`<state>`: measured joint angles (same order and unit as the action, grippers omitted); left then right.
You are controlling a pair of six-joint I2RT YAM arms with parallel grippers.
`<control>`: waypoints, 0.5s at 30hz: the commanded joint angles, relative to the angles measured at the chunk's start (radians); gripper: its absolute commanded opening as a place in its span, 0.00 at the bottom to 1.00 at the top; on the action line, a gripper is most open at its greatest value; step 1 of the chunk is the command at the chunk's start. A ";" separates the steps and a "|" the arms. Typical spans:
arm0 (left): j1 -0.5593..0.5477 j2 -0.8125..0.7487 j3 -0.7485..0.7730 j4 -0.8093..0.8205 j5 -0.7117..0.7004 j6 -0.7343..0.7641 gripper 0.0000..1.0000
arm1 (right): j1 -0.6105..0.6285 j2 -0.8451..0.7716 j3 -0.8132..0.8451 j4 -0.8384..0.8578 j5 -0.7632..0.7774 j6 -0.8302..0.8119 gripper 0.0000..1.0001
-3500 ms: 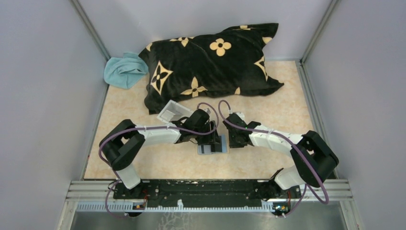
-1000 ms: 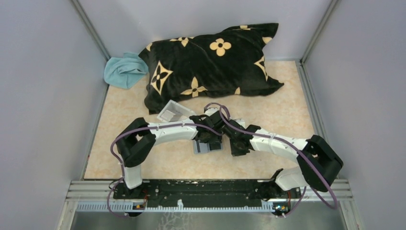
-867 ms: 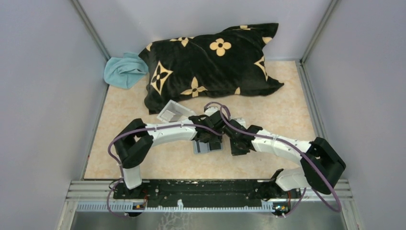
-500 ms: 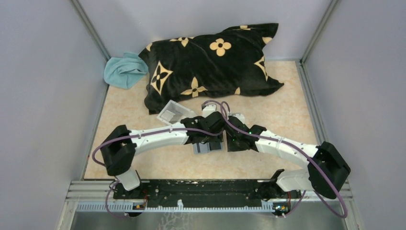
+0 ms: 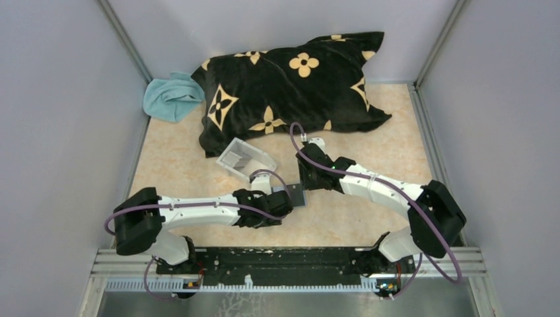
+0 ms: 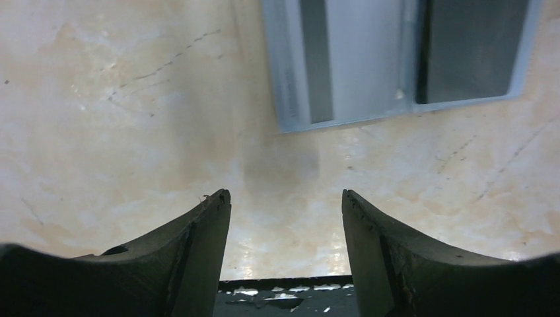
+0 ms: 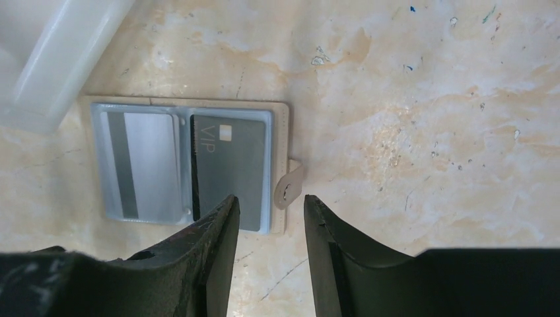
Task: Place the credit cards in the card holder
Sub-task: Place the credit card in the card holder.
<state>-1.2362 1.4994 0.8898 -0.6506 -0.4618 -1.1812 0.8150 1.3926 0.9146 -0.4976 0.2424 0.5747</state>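
Releasing: right gripper [image 7: 271, 201] just let go, fingers spread, empty, over card holder [image 7: 188, 165]
left gripper [image 6: 284, 198]: backed off nearward, fingers spread, empty
holder: open flat on table [image 7: 429, 132], VIP card [image 7: 231, 165] and silver card [image 7: 142, 165] pocketed
meaning: insertion likely done; clear tray [image 5: 245, 158] contents unclear

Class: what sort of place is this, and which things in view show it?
Probably a robotics test cell, not a home: plain grey walls box in a tabletop, two robot arms are bolted to a rail, and a pillow lies there as a staged prop.
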 commanded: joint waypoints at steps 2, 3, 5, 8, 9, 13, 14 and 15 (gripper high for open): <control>0.004 -0.076 -0.069 -0.007 -0.040 -0.121 0.70 | -0.004 0.044 0.053 0.007 0.040 -0.031 0.42; 0.004 -0.086 -0.082 0.001 -0.045 -0.127 0.70 | -0.006 0.048 0.052 0.008 0.041 -0.032 0.42; 0.008 -0.101 -0.101 0.005 -0.057 -0.147 0.70 | -0.009 0.052 0.050 0.012 0.037 -0.032 0.42; 0.021 -0.121 -0.125 0.005 -0.065 -0.166 0.71 | -0.015 0.053 0.044 0.014 0.028 -0.032 0.42; 0.027 -0.128 -0.132 0.007 -0.066 -0.174 0.72 | -0.018 0.050 0.042 0.014 0.025 -0.030 0.42; 0.064 -0.172 -0.198 0.065 -0.046 -0.171 0.75 | -0.036 0.032 0.005 0.037 -0.021 -0.019 0.45; 0.077 -0.190 -0.222 0.100 -0.034 -0.162 0.75 | -0.040 0.026 -0.006 0.043 -0.034 -0.017 0.46; 0.091 -0.209 -0.246 0.137 -0.020 -0.150 0.75 | -0.041 0.019 -0.020 0.050 -0.044 -0.014 0.48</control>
<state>-1.1839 1.3525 0.7082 -0.6075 -0.4923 -1.3170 0.7891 1.4490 0.9157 -0.4961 0.2359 0.5583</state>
